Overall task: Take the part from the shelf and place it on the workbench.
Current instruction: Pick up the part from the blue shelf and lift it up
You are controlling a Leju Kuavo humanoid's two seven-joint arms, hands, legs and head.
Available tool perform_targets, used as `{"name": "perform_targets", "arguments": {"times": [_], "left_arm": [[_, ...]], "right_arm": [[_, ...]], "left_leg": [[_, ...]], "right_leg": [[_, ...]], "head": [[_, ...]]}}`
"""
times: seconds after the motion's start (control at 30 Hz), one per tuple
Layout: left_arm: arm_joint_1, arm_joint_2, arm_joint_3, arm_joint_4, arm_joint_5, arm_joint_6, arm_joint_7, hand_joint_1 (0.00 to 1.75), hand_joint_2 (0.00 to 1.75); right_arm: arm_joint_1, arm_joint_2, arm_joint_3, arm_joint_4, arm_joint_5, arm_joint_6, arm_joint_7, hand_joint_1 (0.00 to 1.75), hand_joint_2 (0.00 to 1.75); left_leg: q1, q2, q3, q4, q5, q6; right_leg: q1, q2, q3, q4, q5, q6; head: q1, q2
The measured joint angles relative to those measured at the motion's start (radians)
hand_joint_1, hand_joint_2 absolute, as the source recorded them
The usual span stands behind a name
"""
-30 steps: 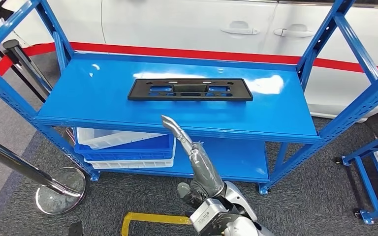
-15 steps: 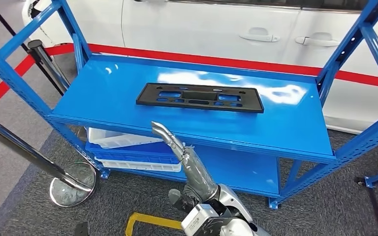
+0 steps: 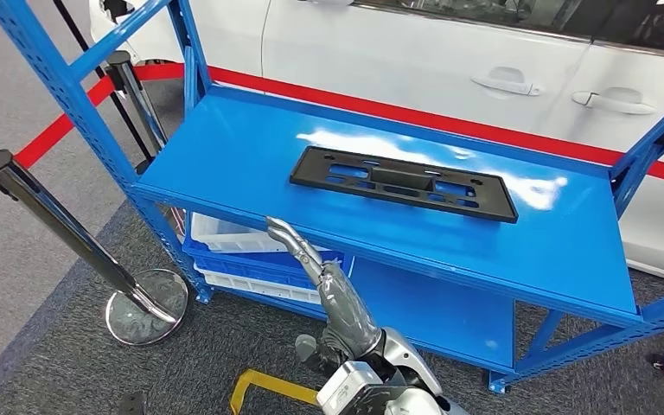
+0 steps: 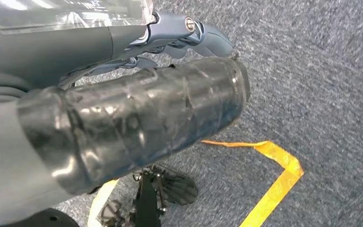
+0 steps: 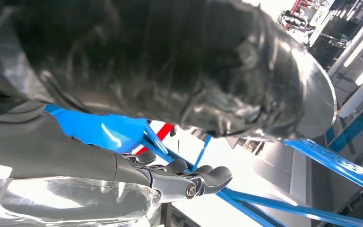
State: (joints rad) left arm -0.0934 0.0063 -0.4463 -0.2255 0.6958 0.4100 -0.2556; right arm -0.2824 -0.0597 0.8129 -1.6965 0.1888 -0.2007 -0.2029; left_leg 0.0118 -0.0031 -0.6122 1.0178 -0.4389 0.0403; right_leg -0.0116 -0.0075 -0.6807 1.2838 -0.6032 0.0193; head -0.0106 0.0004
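Right hand (image 3: 328, 277): raised in front of the shelf's front edge, fingers stretched out straight and close together, holding nothing; fingertips (image 3: 277, 227) stop just short of the edge and well apart from the part. In the right wrist view a dark taped thumb hides most of the picture, and the fingers (image 5: 203, 179) show below it, extended.
Left hand (image 4: 123, 127): in the left wrist view it hangs over grey carpet, and its taped thumb covers most of the hand; the fingers (image 4: 203, 35) peek out behind it, so I cannot tell whether they are apart or curled.
Part (image 3: 403, 182): flat black plate with cut-outs, lying on the upper board of the shelf (image 3: 225, 156), near its middle, untouched.
Bins (image 3: 242, 264): blue and white, on the lower board, partly hidden by the upper board and the right hand.
Post (image 3: 60, 225): chrome, standing left of the shelf; its base rests on the carpet.
Car (image 3: 484, 69): white, behind the shelf, cut off by the frame.
Tape (image 4: 274, 184): yellow strip on the carpet.
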Motion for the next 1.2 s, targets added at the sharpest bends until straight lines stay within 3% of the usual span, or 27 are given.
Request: {"name": "perform_targets", "arguments": {"times": [0.03,0.07,0.13,0.17,0.2,0.27,0.37,0.5,0.53,0.57,0.63,0.7,0.73,0.87,0.93,1.0,1.03,1.07,1.1,1.17,1.2], "left_arm": [[0.0,0.0,-0.001,0.0,0.001,0.0,0.0,0.0,0.0],[0.0,0.0,-0.002,0.0,0.001,0.0,0.0,0.0,0.0],[0.0,-0.001,-0.003,0.0,0.002,-0.002,0.0,0.0,0.0],[0.0,-0.003,-0.003,0.0,0.002,-0.002,0.0,0.0,0.0],[0.001,-0.004,-0.004,0.0,0.002,-0.003,0.0,0.0,0.0],[0.002,-0.005,-0.004,0.0,0.004,-0.003,0.001,0.0,0.0],[0.001,-0.002,-0.004,0.0,0.004,-0.002,0.004,0.0,0.0],[0.003,-0.001,-0.007,0.0,0.004,-0.001,0.011,0.0,0.0],[0.004,0.0,-0.008,0.0,0.004,0.0,0.012,0.0,0.0],[0.005,0.001,-0.008,0.0,0.004,0.002,0.012,0.0,0.0],[0.005,0.004,-0.009,0.0,0.004,0.005,0.012,0.0,0.0],[0.003,0.004,-0.01,0.0,0.004,0.006,0.012,0.0,0.0],[0.003,0.004,-0.01,0.0,0.004,0.006,0.012,0.0,0.0],[0.004,0.004,-0.012,0.0,0.003,0.006,0.011,0.0,0.0],[0.003,0.004,-0.012,0.0,0.0,0.006,0.011,0.0,0.0],[0.003,0.005,-0.013,0.0,-0.002,0.006,0.011,0.0,0.0],[0.004,0.006,-0.013,0.0,-0.002,0.006,0.012,0.0,0.0],[0.005,0.006,-0.013,0.0,-0.002,0.006,0.012,0.0,0.0],[0.006,0.006,-0.013,0.0,-0.002,0.006,0.014,0.0,0.0],[0.006,0.003,-0.013,0.0,-0.002,0.005,0.019,0.0,0.0],[0.005,0.002,-0.014,0.001,-0.003,0.005,0.023,0.0,0.0]], "right_arm": [[0.003,0.0,0.0,0.001,0.0,-0.004,0.0,0.0,0.0],[0.004,0.0,0.0,0.003,-0.001,-0.008,0.0,0.0,0.0],[0.004,-0.001,0.0,0.004,0.002,-0.017,0.0,0.0,0.0],[0.004,-0.001,0.0,0.005,0.005,-0.022,0.001,0.0,0.0],[0.003,-0.001,0.0,0.005,0.009,-0.026,0.002,0.0,0.0],[0.003,-0.001,-0.002,0.006,0.016,-0.035,0.006,0.0,0.0],[0.004,-0.003,-0.008,0.006,0.02,-0.047,0.012,0.0,0.0],[0.007,-0.007,-0.014,0.007,0.021,-0.052,0.016,0.0,0.0],[0.009,-0.008,-0.014,0.008,0.021,-0.052,0.017,0.0,0.0],[0.01,-0.01,-0.015,0.008,0.02,-0.053,0.017,0.0,0.0],[0.011,-0.012,-0.016,0.008,0.019,-0.053,0.018,0.0,0.0],[0.011,-0.014,-0.019,0.008,0.018,-0.052,0.019,0.0,0.0],[0.011,-0.015,-0.02,0.008,0.017,-0.052,0.019,0.0,0.0],[0.01,-0.017,-0.024,0.009,0.012,-0.05,0.02,0.0,0.0],[0.011,-0.018,-0.027,0.009,0.009,-0.049,0.02,0.0,0.0],[0.014,-0.019,-0.029,0.01,0.006,-0.049,0.019,0.0,0.0],[0.017,-0.021,-0.029,0.01,0.005,-0.049,0.019,0.0,0.0],[0.02,-0.021,-0.029,0.01,0.004,-0.049,0.019,0.0,0.0],[0.021,-0.022,-0.03,0.011,0.004,-0.049,0.019,0.0,0.0],[0.022,-0.022,-0.031,0.011,0.004,-0.05,0.019,0.0,0.0],[0.023,-0.023,-0.032,0.011,0.004,-0.051,0.018,0.0,0.44]], "left_leg": [[-0.002,-0.005,0.0,0.001,-0.001,0.001],[-0.003,-0.01,0.001,0.002,-0.002,0.001],[-0.005,-0.018,0.003,0.005,-0.004,-0.002],[-0.006,-0.021,0.002,0.006,-0.006,-0.005],[-0.007,-0.023,0.002,0.007,-0.008,-0.009],[-0.006,-0.024,0.002,0.005,-0.011,-0.02],[-0.003,-0.017,-0.008,0.036,-0.03,-0.038],[0.004,-0.006,-0.12,0.247,-0.115,-0.058],[0.006,-0.004,-0.136,0.266,-0.11,-0.06],[0.008,-0.003,-0.134,0.249,-0.086,-0.062],[0.01,0.001,-0.083,0.132,-0.014,-0.063],[0.006,0.005,-0.033,0.032,0.015,-0.054],[0.004,0.005,-0.023,0.012,0.011,-0.046],[0.004,-0.001,0.0,0.004,-0.007,-0.013],[0.003,-0.002,0.014,0.001,-0.015,-0.002],[-0.001,-0.005,0.025,0.001,-0.026,0.005],[-0.004,-0.007,0.032,0.001,-0.032,0.007],[-0.006,-0.009,0.042,0.001,-0.039,0.008],[-0.01,-0.011,0.054,0.001,-0.047,0.008],[-0.013,-0.014,0.073,0.0,-0.062,0.006],[-0.013,-0.016,0.079,-0.001,-0.067,0.004]], "right_leg": [[0.001,0.001,-0.01,0.009,0.011,-0.003],[0.002,0.002,-0.001,-0.019,0.038,-0.007],[0.007,0.007,0.052,-0.143,0.106,-0.022],[0.01,0.009,0.077,-0.199,0.126,-0.028],[0.013,0.01,0.092,-0.236,0.134,-0.032],[0.018,0.01,0.099,-0.255,0.132,-0.035],[0.008,0.007,0.116,-0.27,0.139,-0.046],[0.003,0.003,0.13,-0.275,0.134,-0.053],[0.003,0.002,0.133,-0.274,0.13,-0.052],[0.002,0.003,0.139,-0.274,0.125,-0.049],[-0.001,0.002,0.154,-0.273,0.111,-0.041],[0.001,0.002,0.165,-0.272,0.097,-0.028],[0.004,0.001,0.169,-0.272,0.093,-0.021],[0.003,0.002,0.167,-0.238,0.078,-0.002],[0.002,0.004,0.11,-0.135,0.04,0.004],[0.002,0.004,0.025,-0.016,0.0,0.004],[0.003,0.004,-0.005,0.011,-0.001,0.002],[0.005,0.005,-0.017,0.004,0.019,-0.003],[0.008,0.005,-0.012,-0.038,0.058,-0.011],[0.019,0.006,0.021,-0.162,0.15,-0.036],[0.025,0.007,0.035,-0.211,0.17,-0.047]], "head": [[0.0,0.0],[0.0,0.0],[0.0,0.0],[0.0,0.0],[0.0,0.0],[-0.001,0.0],[-0.003,0.0],[-0.008,0.0],[-0.008,0.0],[-0.008,0.0],[-0.008,0.0],[-0.009,0.0],[-0.009,0.0],[-0.006,0.0],[-0.004,0.0],[-0.004,0.0],[-0.004,0.0],[-0.004,0.0],[-0.003,0.0],[-0.005,0.0],[-0.006,0.0]]}}
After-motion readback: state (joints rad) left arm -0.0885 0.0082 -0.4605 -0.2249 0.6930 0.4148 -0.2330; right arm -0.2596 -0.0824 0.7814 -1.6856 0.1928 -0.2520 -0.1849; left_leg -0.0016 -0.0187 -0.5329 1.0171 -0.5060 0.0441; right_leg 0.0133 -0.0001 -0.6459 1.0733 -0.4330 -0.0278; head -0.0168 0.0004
